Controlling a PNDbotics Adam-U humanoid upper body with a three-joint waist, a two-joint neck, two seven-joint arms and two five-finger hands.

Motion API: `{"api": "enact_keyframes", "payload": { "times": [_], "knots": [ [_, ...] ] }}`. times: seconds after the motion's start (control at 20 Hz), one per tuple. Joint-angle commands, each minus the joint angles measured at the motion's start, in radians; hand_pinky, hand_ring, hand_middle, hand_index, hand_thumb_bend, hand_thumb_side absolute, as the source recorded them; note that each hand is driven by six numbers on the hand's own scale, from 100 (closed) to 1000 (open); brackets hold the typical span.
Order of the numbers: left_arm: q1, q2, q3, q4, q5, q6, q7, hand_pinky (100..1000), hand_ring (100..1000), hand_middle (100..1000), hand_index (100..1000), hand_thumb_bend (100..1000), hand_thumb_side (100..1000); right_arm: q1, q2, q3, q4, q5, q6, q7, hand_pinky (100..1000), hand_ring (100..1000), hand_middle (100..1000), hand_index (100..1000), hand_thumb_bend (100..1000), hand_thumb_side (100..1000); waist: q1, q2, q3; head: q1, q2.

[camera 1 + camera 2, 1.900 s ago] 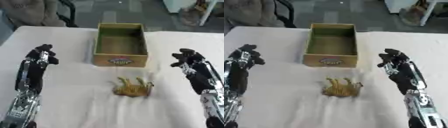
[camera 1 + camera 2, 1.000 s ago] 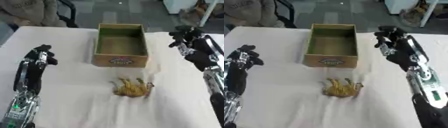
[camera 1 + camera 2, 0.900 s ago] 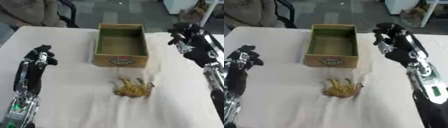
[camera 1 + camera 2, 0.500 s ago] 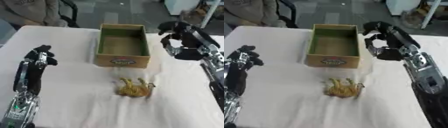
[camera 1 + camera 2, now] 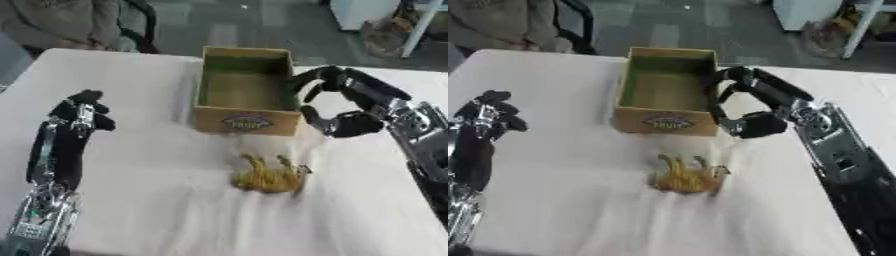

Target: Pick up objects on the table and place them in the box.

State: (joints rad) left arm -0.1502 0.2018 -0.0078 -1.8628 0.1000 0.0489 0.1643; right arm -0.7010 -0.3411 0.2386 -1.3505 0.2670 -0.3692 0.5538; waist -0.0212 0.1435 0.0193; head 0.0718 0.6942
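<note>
A yellow-brown toy animal (image 5: 269,176) lies on its side on the white table, legs pointing up, just in front of the box. The cardboard box (image 5: 244,118) stands open behind it, green inside, and looks empty. My right hand (image 5: 343,105) hangs beside the box's right front corner, above and to the right of the toy, fingers and thumb spread in a wide arc, holding nothing. My left hand (image 5: 80,109) stays at the left side of the table, fingers curled, with nothing in it.
The white cloth-covered table (image 5: 149,200) stretches wide around the toy. A chair and a seated person (image 5: 70,25) are beyond the far left edge. White furniture (image 5: 367,12) stands at the far right on the floor.
My right hand has swung from the table's right side inward to the box's right front corner, nearer the toy. The left hand, toy and box have not moved.
</note>
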Motion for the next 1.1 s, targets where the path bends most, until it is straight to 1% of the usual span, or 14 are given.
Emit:
{"api": "enact_keyframes", "payload": {
  "times": [0.05, 0.25, 0.5, 0.55, 0.9, 1.1],
  "knots": [
    [-0.006, 0.01, 0.0, -0.01, 0.002, -0.001, -0.002, 541, 480, 494, 698, 170, 598, -0.02, 0.0, 0.008, 0.01, 0.061, -0.02, 0.014, 669, 921, 710, 865, 163, 220, 0.0, -0.016, 0.002, -0.001, 0.01],
    [-0.006, 0.01, 0.0, -0.009, 0.002, -0.001, -0.002, 541, 480, 494, 698, 170, 599, -0.019, 0.012, 0.023, 0.023, 0.119, -0.048, 0.027, 679, 923, 725, 873, 263, 219, 0.0, -0.016, 0.002, -0.001, 0.013],
    [-0.005, 0.009, 0.0, -0.009, 0.002, -0.001, -0.002, 541, 480, 494, 697, 172, 600, -0.015, 0.024, 0.031, 0.033, 0.195, -0.075, 0.025, 687, 915, 732, 873, 369, 289, 0.0, -0.015, 0.003, 0.0, 0.02],
    [-0.005, 0.009, 0.0, -0.009, 0.002, -0.001, -0.002, 541, 480, 494, 697, 172, 600, -0.014, 0.026, 0.032, 0.034, 0.214, -0.079, 0.02, 687, 915, 732, 873, 369, 289, 0.001, -0.015, 0.004, 0.001, 0.021],
    [-0.006, 0.009, -0.001, -0.008, 0.001, 0.0, -0.003, 541, 479, 494, 697, 173, 601, -0.009, 0.046, 0.042, 0.044, 0.321, -0.101, -0.022, 693, 905, 731, 873, 448, 345, 0.001, -0.014, 0.006, 0.001, 0.025],
    [-0.006, 0.009, -0.001, -0.007, 0.001, 0.0, -0.003, 541, 479, 494, 697, 173, 601, -0.006, 0.055, 0.05, 0.047, 0.374, -0.11, -0.043, 698, 900, 728, 871, 448, 365, 0.001, -0.014, 0.007, 0.001, 0.027]
  ]
}}
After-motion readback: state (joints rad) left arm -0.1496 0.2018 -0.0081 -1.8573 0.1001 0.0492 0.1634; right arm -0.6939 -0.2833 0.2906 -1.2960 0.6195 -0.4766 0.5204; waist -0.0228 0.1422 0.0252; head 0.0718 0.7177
